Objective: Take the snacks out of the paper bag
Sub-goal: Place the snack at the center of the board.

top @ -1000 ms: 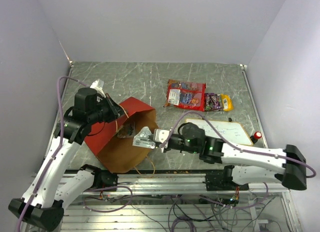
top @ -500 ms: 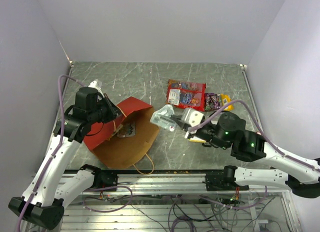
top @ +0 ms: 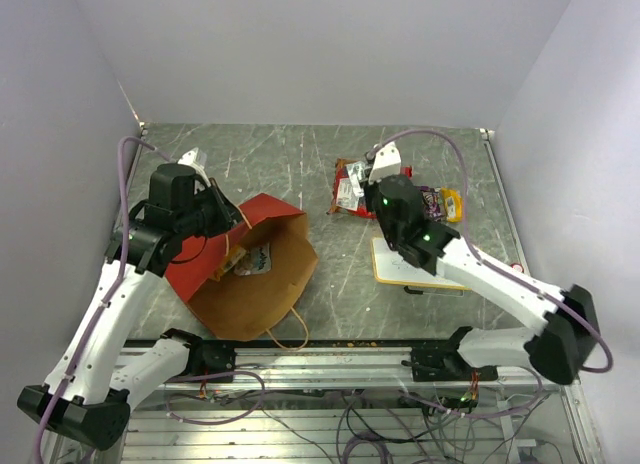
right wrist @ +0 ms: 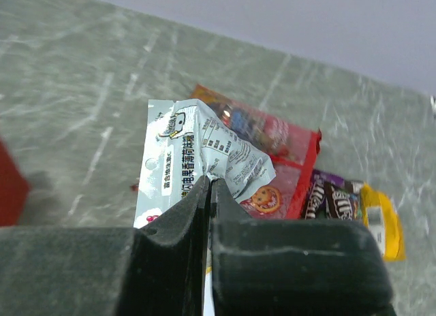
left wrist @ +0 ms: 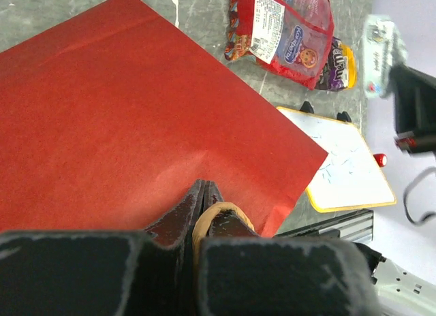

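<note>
The paper bag (top: 215,274), red outside and brown inside, lies tilted with its mouth open toward the right; its red side fills the left wrist view (left wrist: 136,112). My left gripper (top: 226,217) is shut on the bag's tan loop handle (left wrist: 212,214). One pale packet (top: 256,260) still shows inside the bag. My right gripper (right wrist: 210,185) is shut on a pale blue-white snack packet (right wrist: 194,149) and holds it above the large red snack bag (right wrist: 283,142). A purple-brown packet (right wrist: 334,197) and a yellow one (right wrist: 378,224) lie beside the red bag.
A wood-framed white board (top: 425,272) lies at the right, partly under my right arm. A small red knob (left wrist: 380,159) sits past its corner. The metal rail (top: 330,359) runs along the near edge. Walls close in the left, right and far sides.
My right gripper has carried the pale packet from the bag's mouth up and to the far right, over the red snack bag. The left gripper still holds the handle.
</note>
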Controlling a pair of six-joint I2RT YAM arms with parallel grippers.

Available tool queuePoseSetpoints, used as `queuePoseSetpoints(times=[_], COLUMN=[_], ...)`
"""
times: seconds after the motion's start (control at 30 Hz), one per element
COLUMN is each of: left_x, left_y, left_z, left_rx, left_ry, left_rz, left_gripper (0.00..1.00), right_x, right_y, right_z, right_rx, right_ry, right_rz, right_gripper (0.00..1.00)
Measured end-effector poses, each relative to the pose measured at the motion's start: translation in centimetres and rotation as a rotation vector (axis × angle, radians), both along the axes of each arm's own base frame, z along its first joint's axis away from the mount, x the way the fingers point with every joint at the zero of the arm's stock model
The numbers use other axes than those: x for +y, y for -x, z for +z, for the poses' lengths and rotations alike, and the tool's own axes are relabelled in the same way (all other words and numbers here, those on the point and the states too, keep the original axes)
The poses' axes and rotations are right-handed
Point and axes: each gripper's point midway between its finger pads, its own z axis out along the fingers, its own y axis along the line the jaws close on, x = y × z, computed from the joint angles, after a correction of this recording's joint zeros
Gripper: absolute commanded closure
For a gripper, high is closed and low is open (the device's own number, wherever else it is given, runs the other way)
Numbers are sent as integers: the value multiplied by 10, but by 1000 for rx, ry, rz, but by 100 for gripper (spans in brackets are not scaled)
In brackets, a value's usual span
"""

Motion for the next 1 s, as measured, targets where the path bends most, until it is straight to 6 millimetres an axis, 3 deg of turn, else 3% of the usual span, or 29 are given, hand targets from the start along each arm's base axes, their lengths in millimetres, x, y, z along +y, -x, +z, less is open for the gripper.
queuePoseSetpoints(times=[0.13,0.33,0.57,0.87,1.0], left_x=[-3,-3,1,3,1], left_y=[0,8,19,28,30], left_z=[-1,11,19,20,18], left_rx=[7,-33,-68,-70,-57], left_ry=[5,25,40,65,71], left_rz=[-20,-30,-28,-16,-22], left_gripper=[93,93,93,93,93], right_x=[-18,-34,-51,-45,-40], right_y=[-44,-85,-116,-148,-157], right_z=[-50,-99,-120,-135,-150], right_rx=[113,215,257,264,289], right_ry=[-3,16,-20,-67,-69], right_rz=[-130,-209,-241,-248,-253], right_gripper=[100,100,100,100,89])
